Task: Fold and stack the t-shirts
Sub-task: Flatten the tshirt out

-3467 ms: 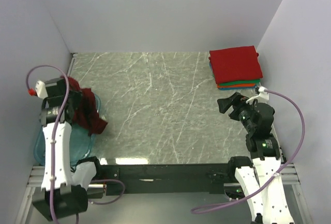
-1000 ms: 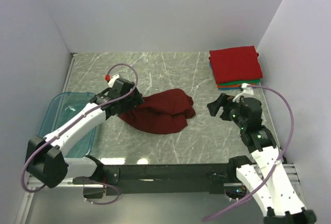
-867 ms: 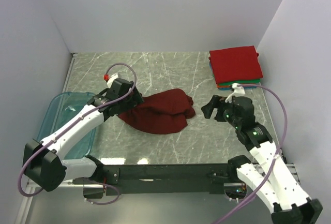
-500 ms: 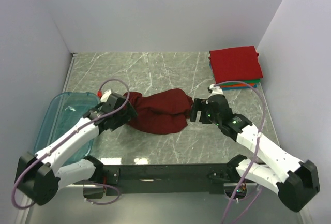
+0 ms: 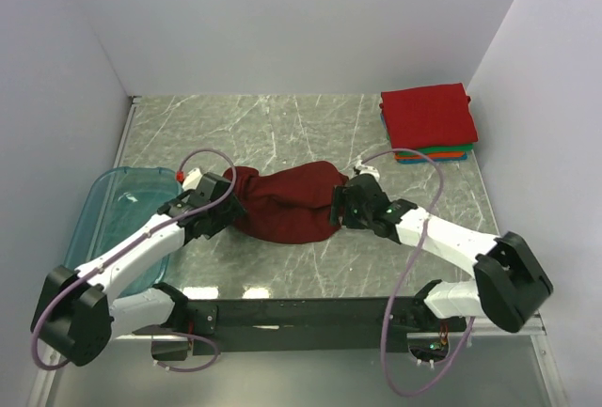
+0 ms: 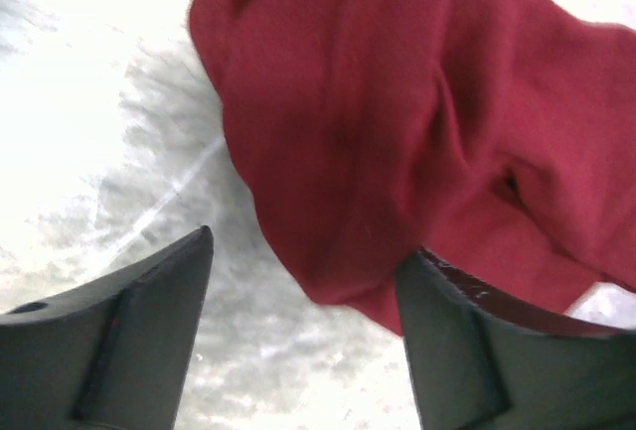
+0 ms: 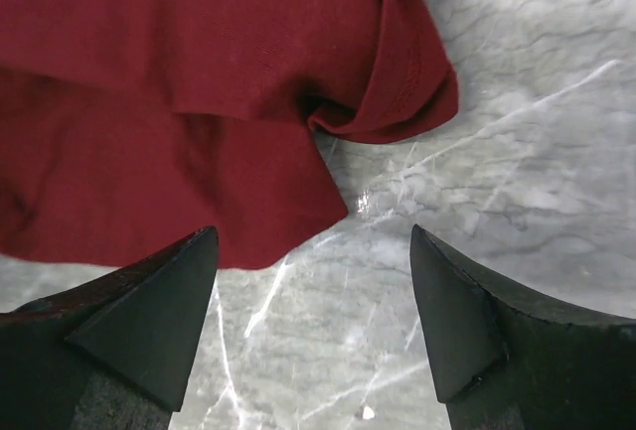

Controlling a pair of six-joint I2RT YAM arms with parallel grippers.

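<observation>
Left pincer (image 6: 303, 251) and right pincer (image 7: 313, 236), both gaping, flank the crumpled maroon t-shirt (image 5: 287, 205) for spreading; next, each likely must pinch an edge.

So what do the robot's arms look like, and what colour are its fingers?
Both the left arm and right arm are made of smooth white tube-like pieces joined by chunky black joints. A thin purple cable loops off each one, and the left has a tiny red-and-white plug near its wrist. The fingers are dark grey, pointy wedges.
</observation>
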